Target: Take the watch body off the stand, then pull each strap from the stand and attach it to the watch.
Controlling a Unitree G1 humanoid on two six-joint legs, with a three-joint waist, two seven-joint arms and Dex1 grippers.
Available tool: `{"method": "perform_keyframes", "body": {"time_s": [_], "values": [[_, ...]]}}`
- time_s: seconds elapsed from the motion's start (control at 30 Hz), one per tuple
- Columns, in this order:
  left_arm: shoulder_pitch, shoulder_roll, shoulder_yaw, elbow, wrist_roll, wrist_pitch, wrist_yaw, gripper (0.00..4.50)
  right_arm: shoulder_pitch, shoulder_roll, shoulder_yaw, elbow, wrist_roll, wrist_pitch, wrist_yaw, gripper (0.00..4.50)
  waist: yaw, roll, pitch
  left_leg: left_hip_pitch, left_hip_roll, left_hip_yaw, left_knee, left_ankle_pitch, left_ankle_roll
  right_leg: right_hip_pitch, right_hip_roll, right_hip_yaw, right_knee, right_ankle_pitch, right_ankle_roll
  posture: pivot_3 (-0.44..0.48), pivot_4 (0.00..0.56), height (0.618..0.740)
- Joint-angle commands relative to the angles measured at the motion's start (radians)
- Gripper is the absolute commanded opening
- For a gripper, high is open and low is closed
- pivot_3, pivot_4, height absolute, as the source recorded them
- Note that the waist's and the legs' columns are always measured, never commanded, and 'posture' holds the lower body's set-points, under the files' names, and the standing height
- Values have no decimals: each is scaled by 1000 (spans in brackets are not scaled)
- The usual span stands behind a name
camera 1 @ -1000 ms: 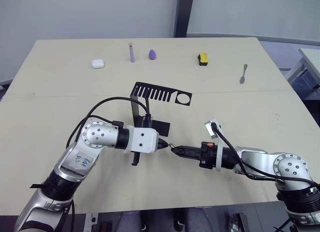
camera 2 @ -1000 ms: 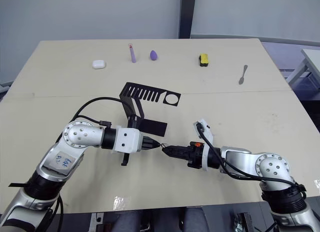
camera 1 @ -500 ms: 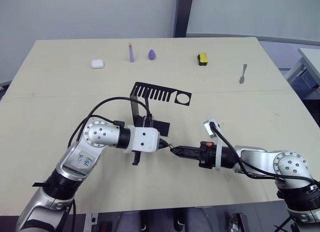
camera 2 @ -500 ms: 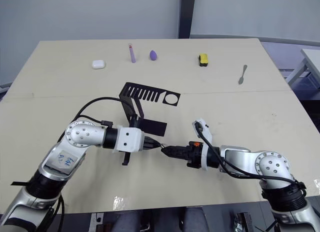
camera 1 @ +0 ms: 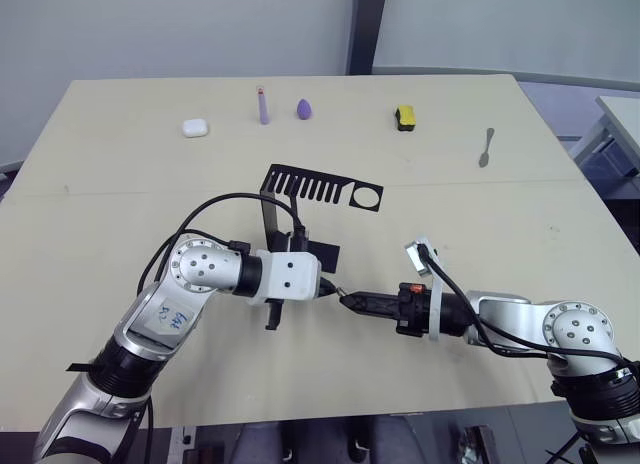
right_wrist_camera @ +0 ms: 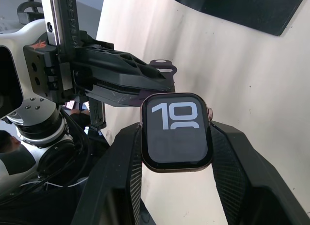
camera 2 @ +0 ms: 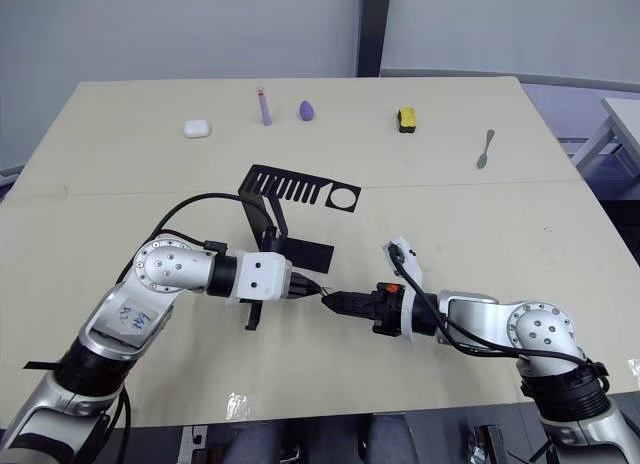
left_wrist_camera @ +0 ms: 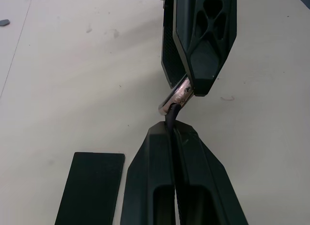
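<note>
We see a beige table (camera 1: 120,184) by grey walls; our left gripper (camera 1: 328,289) still clamps a strap (left_wrist_camera: 171,118), right gripper (camera 1: 347,301) the watch (right_wrist_camera: 176,131), barely shifted.

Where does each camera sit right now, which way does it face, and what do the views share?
Eye views: on the head, looking down over the table, the stand and both arms.
Left wrist: on the left arm, looking along the left hand, shut on a strap, toward the right hand.
Right wrist: on the right arm, looking along the right hand, shut on the watch, toward the left hand.
Shared: both wrist views show the hands meeting tip to tip.
</note>
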Motion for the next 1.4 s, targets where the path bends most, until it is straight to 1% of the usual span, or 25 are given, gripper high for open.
{"method": "perform_keyframes", "body": {"time_s": [0.03,0.27,0.73,0.87,0.93,1.03,1.07,1.13,1.2,1.23,1.27,1.33,1.4], "values": [[-33,-38,-30,-57,3,-3,31,0,-16,33,57,-69,66,22,38,1516,0,0,0,0,0,0,0,0,0,0,0,0,0,0,0,0,150,740],[-37,-56,-41,-59,17,10,39,0,-16,34,60,-70,65,22,38,1516,0,0,0,0,0,0,0,0,0,0,0,0,0,0,0,0,150,740],[-37,-61,-31,-49,14,8,45,0,-9,34,58,-72,64,19,36,1516,0,0,0,0,0,0,0,0,0,0,0,0,0,0,0,0,150,740],[-31,-50,-17,-52,3,3,37,0,-9,34,56,-68,57,20,39,1516,0,0,0,0,0,0,0,0,0,0,0,0,0,0,0,0,150,740],[-16,-36,-1,-64,-21,19,20,0,-9,34,54,-67,51,21,42,1516,0,0,0,0,0,0,0,0,0,0,0,0,1,0,0,0,150,740],[6,-14,38,-79,-41,33,19,869,-9,42,39,-76,14,16,65,1516,-1,0,0,0,0,0,0,0,0,0,0,0,1,0,0,0,150,740],[15,-2,51,-83,-45,29,17,1362,-10,50,27,-87,-27,5,90,1516,-1,0,0,0,0,0,0,0,0,0,0,0,1,0,0,0,150,740],[63,44,106,-103,-81,37,-4,2312,-12,45,11,-100,-52,5,116,1516,-3,0,0,0,1,0,0,0,0,0,0,0,1,0,0,0,150,740],[138,113,178,-124,-125,37,-39,3403,-13,27,-6,-109,-86,10,143,1516,-5,0,0,0,1,0,0,0,0,0,0,2,1,0,0,0,150,740],[186,155,220,-129,-141,24,-60,3755,-13,7,-13,-123,-139,16,182,1516,-7,0,0,0,1,0,0,0,-1,0,0,2,1,0,0,0,150,740],[232,190,260,-132,-163,8,-81,4385,-12,-15,-17,-140,-201,18,230,1516,-6,0,0,0,1,0,0,0,-1,0,0,2,2,0,0,0,150,740],[305,229,335,-126,-206,-15,-96,4500,-6,-58,-17,-177,-318,7,340,1516,-3,0,0,0,1,0,0,0,-1,-1,0,1,0,0,0,0,150,740],[359,239,404,-103,-247,-57,-105,4500,11,-106,-1,-235,-479,-55,485,1516,4,0,0,0,1,0,0,0,0,0,-1,1,0,0,0,0,150,740]]}}
